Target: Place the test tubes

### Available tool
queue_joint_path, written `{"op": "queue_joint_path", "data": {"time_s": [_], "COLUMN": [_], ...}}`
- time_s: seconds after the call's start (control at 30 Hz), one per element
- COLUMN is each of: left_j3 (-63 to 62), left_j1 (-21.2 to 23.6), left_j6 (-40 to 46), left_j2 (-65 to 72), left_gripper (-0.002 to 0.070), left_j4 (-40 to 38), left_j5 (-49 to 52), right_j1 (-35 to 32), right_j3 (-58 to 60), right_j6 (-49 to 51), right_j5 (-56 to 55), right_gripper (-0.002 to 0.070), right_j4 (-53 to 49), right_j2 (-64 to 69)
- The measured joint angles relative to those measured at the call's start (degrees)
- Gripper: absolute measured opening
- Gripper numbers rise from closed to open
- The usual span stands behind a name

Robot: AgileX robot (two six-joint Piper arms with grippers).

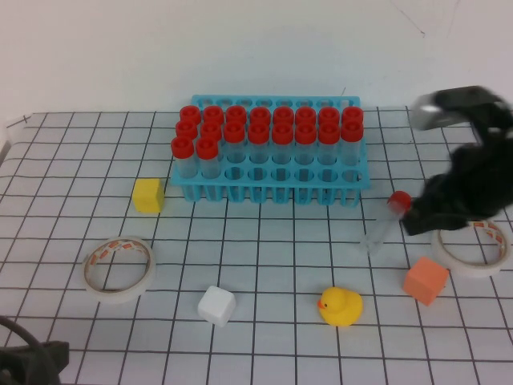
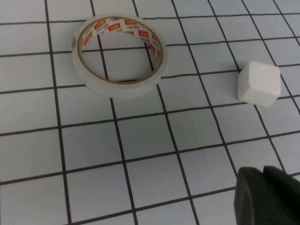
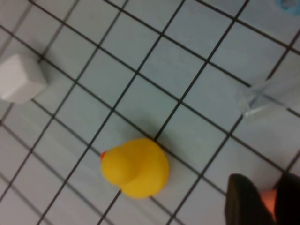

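Blurred: right hand at right of desk, half covering tape roll; cut off at edge: left hand, near-left corner.

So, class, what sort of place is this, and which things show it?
Probably a staged robot test bench: a white gridded tabletop, a blue plastic rack of red-capped test tubes, a yellow rubber duck. Left gripper sits near-left; right gripper beside a tilted red-capped tube.

a yellow rubber duck sits on a white tabletop ruled with black grid lines, with a small white cube well apart from it on one side. on the other side, the blurred clear end of a transparent plastic test tube shows near the black right gripper, which stands well clear of the duck.
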Motion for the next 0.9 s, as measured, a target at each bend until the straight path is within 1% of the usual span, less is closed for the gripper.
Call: {"op": "queue_joint_path", "data": {"time_s": [0.07, 0.13, 0.17, 0.2, 0.27, 0.33, 0.4, 0.57, 0.9], "left_j3": [0.00, 0.00, 0.00, 0.00, 0.00, 0.00, 0.00, 0.00, 0.00], "left_j1": [0.00, 0.00, 0.00, 0.00, 0.00, 0.00, 0.00, 0.00, 0.00], "left_j6": [0.78, 1.04, 1.29, 1.40, 1.42, 1.53, 1.67, 1.67, 1.76], "left_j2": [0.64, 0.84, 0.94, 0.94, 0.94, 0.94, 0.94, 0.94, 0.94], "left_gripper": [-0.0001, -0.0001, -0.0001, -0.0001, -0.0001, -0.0001, -0.0001, -0.0001, -0.0001], "left_j4": [-0.92, -1.29, -1.31, -1.42, -1.42, -1.57, -1.57, -1.57, -3.79], "left_j5": [-0.33, -0.76, -1.02, -1.14, -1.40, -1.65, -1.65, -1.65, -1.65], "right_j1": [2.91, 5.13, 5.81, 6.24, 6.49, 6.58, 6.58, 6.58, 6.58], "right_j3": [-4.19, -8.13, -10.20, -12.22, -15.47, -18.32, -20.21, -21.41, -21.77], "right_j6": [5.34, 9.67, 11.74, 13.80, 17.69, 21.50, 24.36, 28.18, 29.18], "right_j5": [0.62, 1.26, 1.84, 2.53, 4.02, 5.01, 5.59, 5.63, 6.03], "right_gripper": [0.0190, 0.0274, 0.0327, 0.0380, 0.0464, 0.0520, 0.0544, 0.0558, 0.0559], "right_j4": [-4.62, -8.55, -9.97, -11.12, -12.90, -14.92, -16.91, -18.37, -19.09], "right_j2": [4.16, 8.01, 10.00, 11.89, 15.30, 17.90, 20.21, 22.98, 24.97]}}
